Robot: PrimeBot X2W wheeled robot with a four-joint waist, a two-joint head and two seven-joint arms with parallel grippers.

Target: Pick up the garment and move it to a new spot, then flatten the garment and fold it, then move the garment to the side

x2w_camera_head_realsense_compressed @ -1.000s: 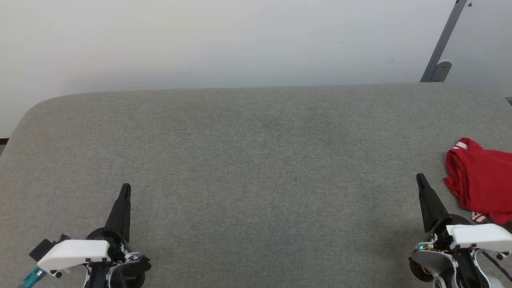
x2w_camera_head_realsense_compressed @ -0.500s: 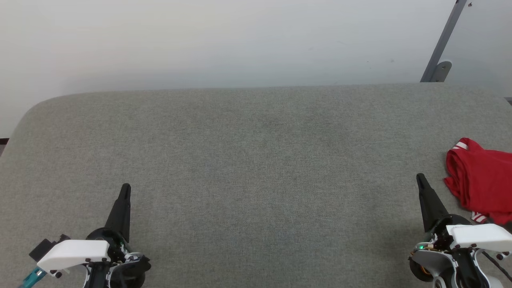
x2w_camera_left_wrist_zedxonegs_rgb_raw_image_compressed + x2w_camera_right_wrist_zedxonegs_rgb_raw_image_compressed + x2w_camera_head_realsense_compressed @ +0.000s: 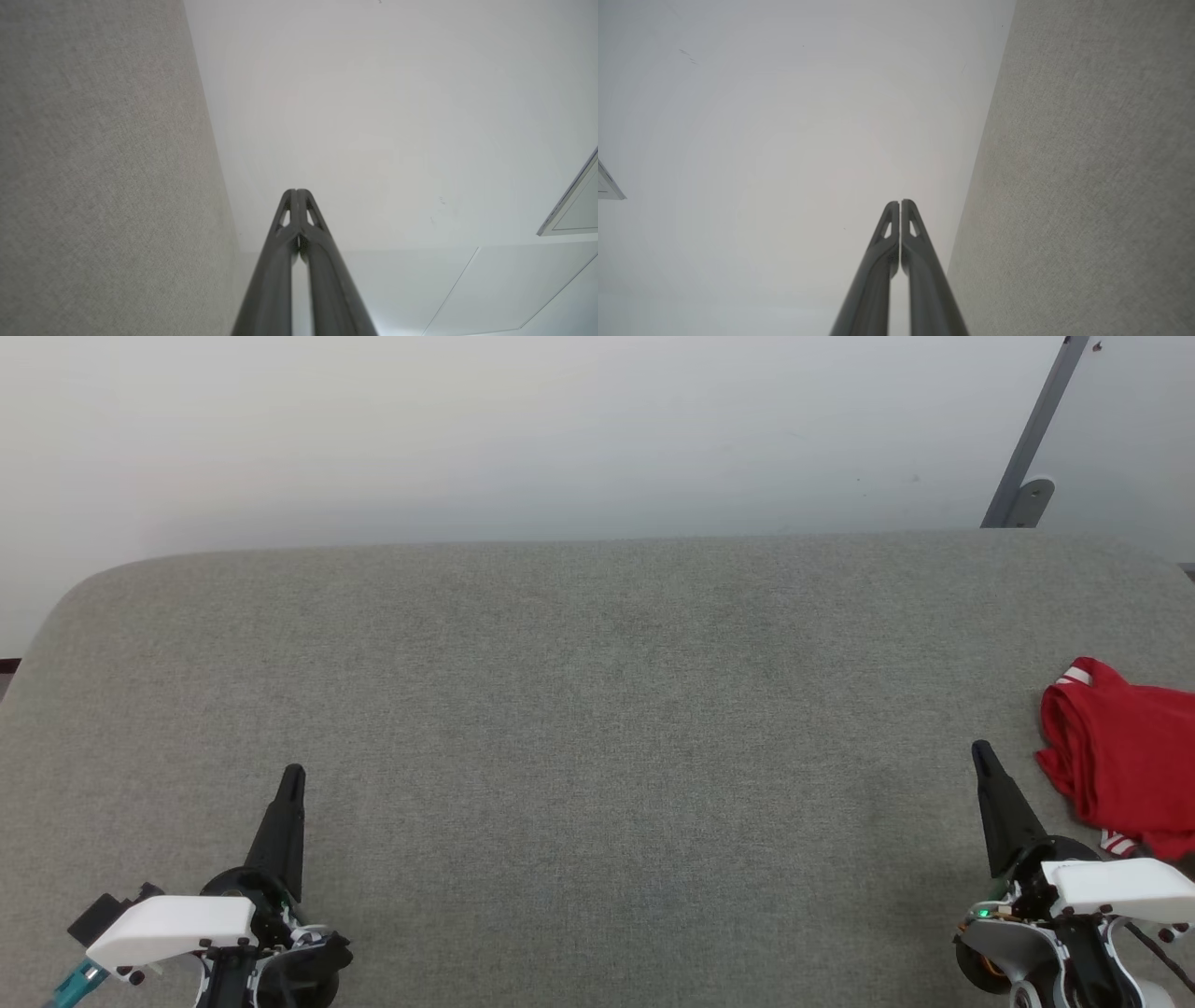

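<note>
The garment, red with a bit of white-and-red striped trim, lies folded at the right edge of the grey fabric surface and is partly cut off by the frame. My right gripper is shut and empty, its tip a short way left of the garment and apart from it. At the lower left, far from the garment, my left gripper is shut and empty too. In the left wrist view the left gripper has its fingers pressed together. The right gripper looks the same in the right wrist view.
A pale wall rises behind the far edge of the surface. A grey metal bracket stands against it at the back right. The surface's far left corner is rounded.
</note>
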